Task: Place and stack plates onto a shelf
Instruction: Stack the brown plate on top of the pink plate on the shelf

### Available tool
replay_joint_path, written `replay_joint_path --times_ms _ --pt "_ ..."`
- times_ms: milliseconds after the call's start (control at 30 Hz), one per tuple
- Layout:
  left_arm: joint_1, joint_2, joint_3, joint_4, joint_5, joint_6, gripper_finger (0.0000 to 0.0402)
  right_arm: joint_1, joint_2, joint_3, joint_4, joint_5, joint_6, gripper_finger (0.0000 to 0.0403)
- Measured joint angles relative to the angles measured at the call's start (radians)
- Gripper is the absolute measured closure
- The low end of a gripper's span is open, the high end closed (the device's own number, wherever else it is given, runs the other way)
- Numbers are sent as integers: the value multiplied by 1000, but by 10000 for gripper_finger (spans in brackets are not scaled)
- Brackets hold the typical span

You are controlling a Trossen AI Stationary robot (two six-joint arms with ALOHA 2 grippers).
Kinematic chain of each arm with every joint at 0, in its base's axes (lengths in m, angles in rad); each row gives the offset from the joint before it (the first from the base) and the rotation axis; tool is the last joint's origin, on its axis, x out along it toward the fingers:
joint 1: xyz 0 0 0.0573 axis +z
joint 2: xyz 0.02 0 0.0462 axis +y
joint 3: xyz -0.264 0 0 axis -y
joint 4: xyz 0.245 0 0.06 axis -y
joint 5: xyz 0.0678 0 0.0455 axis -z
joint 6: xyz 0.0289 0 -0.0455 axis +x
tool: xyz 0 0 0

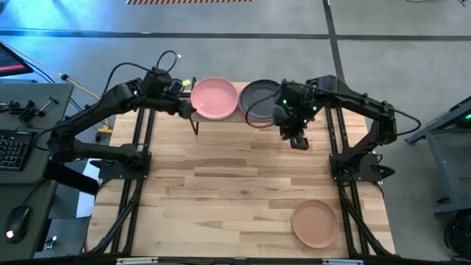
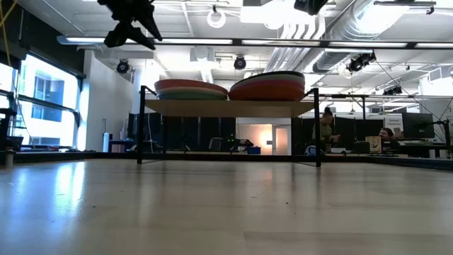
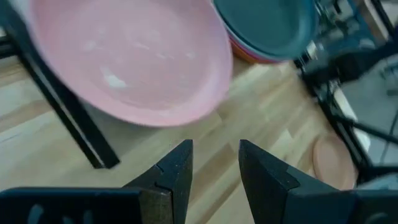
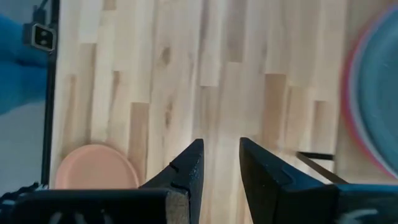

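Note:
The shelf [image 2: 226, 108] stands at the table's far edge and carries two stacks of plates. A light pink plate [image 1: 214, 98] tops the left stack and a charcoal plate [image 1: 259, 97] tops the right stack, whose lower plates [image 2: 267, 89] look red-orange. My left gripper [image 1: 188, 110] hovers open and empty by the pink plate's left rim [image 3: 214, 163]. My right gripper [image 1: 297, 139] hangs open and empty just right of and nearer than the charcoal stack [image 4: 221, 163]. A peach-tan plate [image 1: 315, 223] lies flat on the table near its right near corner.
The shelf's thin black legs [image 1: 196, 126] stand below the stacks. Bare wood tabletop [image 1: 221, 184] spreads between the shelf and the near edge. Arm frames run along both table sides. A desk with a keyboard [image 1: 11, 147] stands left of the table. People sit in the room beyond.

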Motion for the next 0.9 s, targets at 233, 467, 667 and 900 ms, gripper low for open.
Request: replay_joint_path --times_ms 233,467,667,900 --pt "-115 2 0 -7 0 32 284 187 0 0 0 60 60 320" --pt "-222 2 0 -7 0 57 284 375 0 -98 1 162 247 320" --pt "-297 2 0 -7 0 58 284 503 1 -359 90 165 352 320" --pt "-359 2 0 -27 -3 58 284 606 -4 -590 288 168 448 320"
